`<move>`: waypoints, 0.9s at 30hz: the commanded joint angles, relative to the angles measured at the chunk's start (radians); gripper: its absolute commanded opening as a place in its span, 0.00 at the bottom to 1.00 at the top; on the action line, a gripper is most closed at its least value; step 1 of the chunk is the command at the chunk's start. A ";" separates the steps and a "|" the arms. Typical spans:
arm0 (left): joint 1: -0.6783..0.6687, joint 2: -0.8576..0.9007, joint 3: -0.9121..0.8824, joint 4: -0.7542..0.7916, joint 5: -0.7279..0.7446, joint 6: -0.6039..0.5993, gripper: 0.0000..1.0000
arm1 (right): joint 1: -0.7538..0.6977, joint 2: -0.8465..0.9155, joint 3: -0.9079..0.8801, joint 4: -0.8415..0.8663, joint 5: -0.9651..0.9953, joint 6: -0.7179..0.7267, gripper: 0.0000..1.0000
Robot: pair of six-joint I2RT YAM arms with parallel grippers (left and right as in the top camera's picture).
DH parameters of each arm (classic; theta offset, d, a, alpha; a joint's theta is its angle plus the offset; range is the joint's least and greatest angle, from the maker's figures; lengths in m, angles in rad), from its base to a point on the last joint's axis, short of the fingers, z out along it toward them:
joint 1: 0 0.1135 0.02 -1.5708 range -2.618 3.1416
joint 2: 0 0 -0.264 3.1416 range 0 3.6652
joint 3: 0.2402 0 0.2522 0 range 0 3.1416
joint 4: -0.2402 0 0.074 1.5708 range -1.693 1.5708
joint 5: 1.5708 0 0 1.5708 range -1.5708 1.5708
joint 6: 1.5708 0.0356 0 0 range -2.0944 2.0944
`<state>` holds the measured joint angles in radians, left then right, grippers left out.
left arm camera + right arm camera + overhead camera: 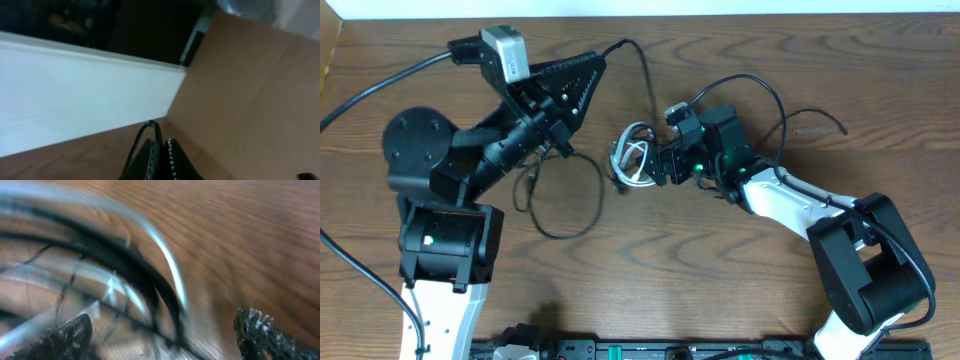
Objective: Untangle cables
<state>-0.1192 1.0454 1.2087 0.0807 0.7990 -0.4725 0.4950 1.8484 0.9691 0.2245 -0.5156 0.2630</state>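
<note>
While the left gripper (558,138) is pinched shut on the thin black cable (602,190), left of the white cable (632,155) (a small coil hanging above the table (720,280)), the right gripper (655,165) sits just right of that coil, fingers wide apart.

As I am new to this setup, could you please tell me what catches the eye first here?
The white cable coiled above mid-table stands out, with the right gripper open right beside it. To its left the black cable sprawls in a wide loop, and the left gripper is shut on a strand of it.
</note>
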 commanded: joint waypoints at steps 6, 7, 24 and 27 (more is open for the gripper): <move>0.005 -0.008 0.022 0.014 0.058 -0.084 0.07 | 0.000 0.005 -0.003 0.045 0.055 0.024 0.01; 0.011 -0.008 0.022 0.011 0.058 -0.082 0.08 | -0.006 0.002 -0.003 0.035 0.081 0.041 0.01; 0.453 0.021 0.022 -0.263 -0.003 0.068 0.07 | -0.336 -0.320 -0.002 -0.565 0.674 0.134 0.01; 0.517 0.026 0.022 -0.263 -0.006 0.034 0.08 | -0.383 -0.358 -0.002 -0.612 0.670 0.148 0.01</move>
<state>0.3515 1.0672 1.2095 -0.1833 0.8001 -0.4221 0.1440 1.5280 0.9665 -0.3698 0.0986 0.3840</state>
